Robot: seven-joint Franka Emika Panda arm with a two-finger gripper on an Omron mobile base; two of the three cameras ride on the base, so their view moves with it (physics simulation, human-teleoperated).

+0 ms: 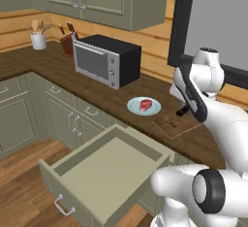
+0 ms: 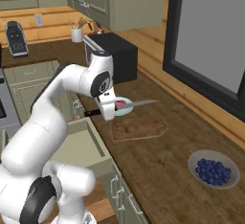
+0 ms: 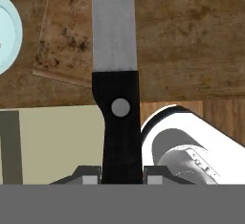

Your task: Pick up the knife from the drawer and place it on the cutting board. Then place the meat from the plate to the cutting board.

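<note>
My gripper is shut on the black handle of the knife. In the hand view its silver blade reaches out over the brown cutting board. In the right base view the knife hangs level above the counter, held by the gripper, with the blade over the near edge of the cutting board and in front of the pale blue plate. The red-pink meat lies on the plate, left of the cutting board. Below the counter the sage-green drawer stands pulled open, its pale interior bare.
A black and silver microwave stands on the counter behind the plate. Further back are a dark knife block and a white utensil holder. A grey bowl of blueberries sits near the right front of the counter.
</note>
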